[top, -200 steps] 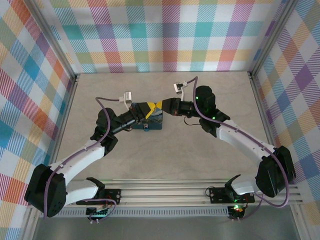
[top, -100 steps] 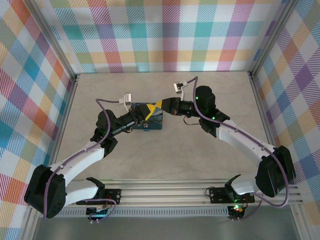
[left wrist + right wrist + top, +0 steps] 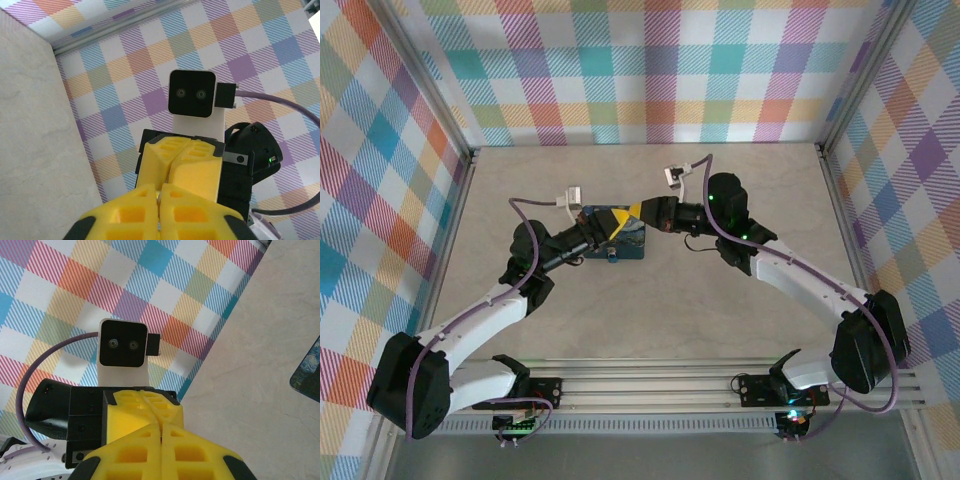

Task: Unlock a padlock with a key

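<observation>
A dark-blue box with a night-sky print lies on the table under both grippers; its corner (image 3: 308, 371) shows in the right wrist view. My left gripper (image 3: 623, 218) and right gripper (image 3: 634, 211) meet tip to tip high above it, both shut. In the left wrist view my left gripper (image 3: 160, 192) presses against the right arm's yellow fingers (image 3: 200, 165). A thin pale sliver, the key (image 3: 160, 198), sits in the seam where the tips meet; most of it is hidden. My right gripper (image 3: 161, 429) faces the left arm's fingers (image 3: 145, 402).
The beige tabletop (image 3: 650, 310) is walled by plaid panels on three sides, with aluminium rails (image 3: 660, 385) along the near edge. A small metal piece (image 3: 611, 257) sticks out of the box's near side.
My left gripper has closed and slid slightly left. The right gripper has followed it left, staying shut and tip to tip. The box has not moved.
</observation>
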Action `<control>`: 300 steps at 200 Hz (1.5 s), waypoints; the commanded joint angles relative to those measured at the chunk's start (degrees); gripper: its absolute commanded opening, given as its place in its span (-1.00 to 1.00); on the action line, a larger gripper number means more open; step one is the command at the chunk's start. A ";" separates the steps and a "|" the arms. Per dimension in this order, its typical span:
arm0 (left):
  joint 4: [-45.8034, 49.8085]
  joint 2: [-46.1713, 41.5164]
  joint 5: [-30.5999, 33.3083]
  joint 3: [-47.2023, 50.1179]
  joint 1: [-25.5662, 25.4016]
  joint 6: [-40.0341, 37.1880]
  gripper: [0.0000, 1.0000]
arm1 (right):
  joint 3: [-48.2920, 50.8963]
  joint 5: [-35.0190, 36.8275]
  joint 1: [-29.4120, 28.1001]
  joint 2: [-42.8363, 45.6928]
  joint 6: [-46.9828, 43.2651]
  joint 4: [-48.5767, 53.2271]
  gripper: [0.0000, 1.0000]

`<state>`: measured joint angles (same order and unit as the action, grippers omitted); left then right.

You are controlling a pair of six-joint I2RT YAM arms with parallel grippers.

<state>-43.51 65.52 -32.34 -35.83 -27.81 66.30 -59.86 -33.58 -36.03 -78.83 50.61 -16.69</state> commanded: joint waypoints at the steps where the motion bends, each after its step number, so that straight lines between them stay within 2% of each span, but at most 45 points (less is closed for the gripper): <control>1: 0.64 -1.02 -0.02 -0.60 0.42 -0.86 -0.90 | -0.26 -0.22 -0.71 -0.28 0.02 -1.69 -1.00; 33: 2.20 -2.23 0.69 0.06 0.62 -1.34 -0.78 | -0.09 0.23 -0.73 -0.14 -0.07 -1.44 -1.00; 64: 2.35 -2.49 0.61 0.50 0.67 -1.35 -0.78 | -0.17 0.01 -0.71 -0.24 -0.05 -1.53 -1.00; 93: 3.78 -3.17 1.37 0.92 0.82 -1.65 -0.51 | -0.17 0.16 -0.72 -0.11 -0.28 -1.41 -1.00; 121: 3.94 -3.65 1.33 1.29 1.14 -1.62 -0.48 | -0.17 0.18 -0.73 -0.02 -0.32 -1.21 -1.00; 193: 2.69 -3.31 0.09 0.68 1.28 -1.37 -0.75 | -0.61 -0.60 -1.47 -0.78 0.10 -1.63 -1.00; 220: 2.36 -3.31 -0.72 0.53 1.32 -1.42 -1.00 | -0.77 -0.47 -1.79 -1.15 0.17 -1.70 -1.00; 252: 7.75 -5.63 -0.67 0.32 1.40 -5.05 -1.00 | -0.87 0.47 -1.81 -1.00 -0.16 0.03 -1.00; 265: 10.74 -7.39 -0.21 0.62 1.76 -6.49 -1.00 | -0.79 1.29 -1.85 -0.76 -0.30 0.90 -0.84; 274: 13.37 -8.82 0.15 0.85 2.20 -7.54 -1.00 | -0.79 2.33 -1.85 -0.46 -0.52 2.39 -0.60; 300: 25.39 -13.57 1.10 1.12 3.19 -12.62 -1.00 | -0.83 6.11 -1.87 0.53 -1.39 7.82 -0.16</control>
<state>-29.39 56.40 -31.88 -35.16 -26.04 59.92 -59.90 -31.46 -37.65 -79.42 50.13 -13.87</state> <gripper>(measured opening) 0.048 0.341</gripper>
